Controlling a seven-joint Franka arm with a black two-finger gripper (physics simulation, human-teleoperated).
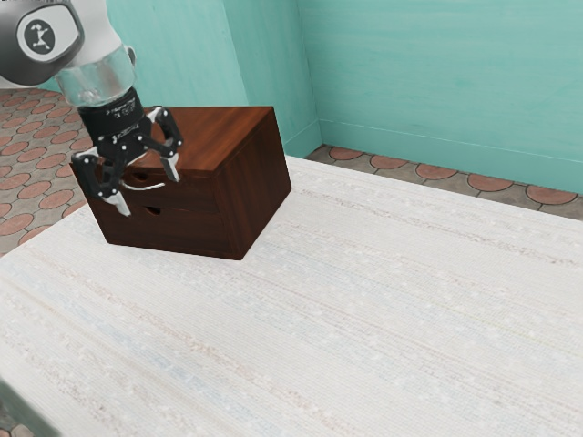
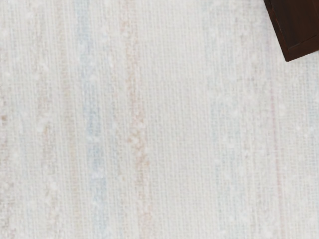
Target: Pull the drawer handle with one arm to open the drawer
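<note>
A dark brown wooden drawer box [image 1: 232, 173] stands on the white table near its far corner, at the exterior view's left. On its front face a thin pale curved handle [image 1: 150, 188] shows. My black gripper [image 1: 144, 186] hangs in front of that face, pointing down, with its fingers spread wide apart. One white-tipped finger [image 1: 119, 202] is left of the handle and the other [image 1: 170, 167] is to its upper right. The gripper is open and holds nothing. In the wrist view a corner of the box [image 2: 296, 25] shows beside bare table.
The white woven table surface [image 1: 383, 309] stretches wide to the exterior view's right and front. A teal wall [image 1: 437, 64] rises behind it, and a tiled floor [image 1: 27, 173] lies past the table's left edge.
</note>
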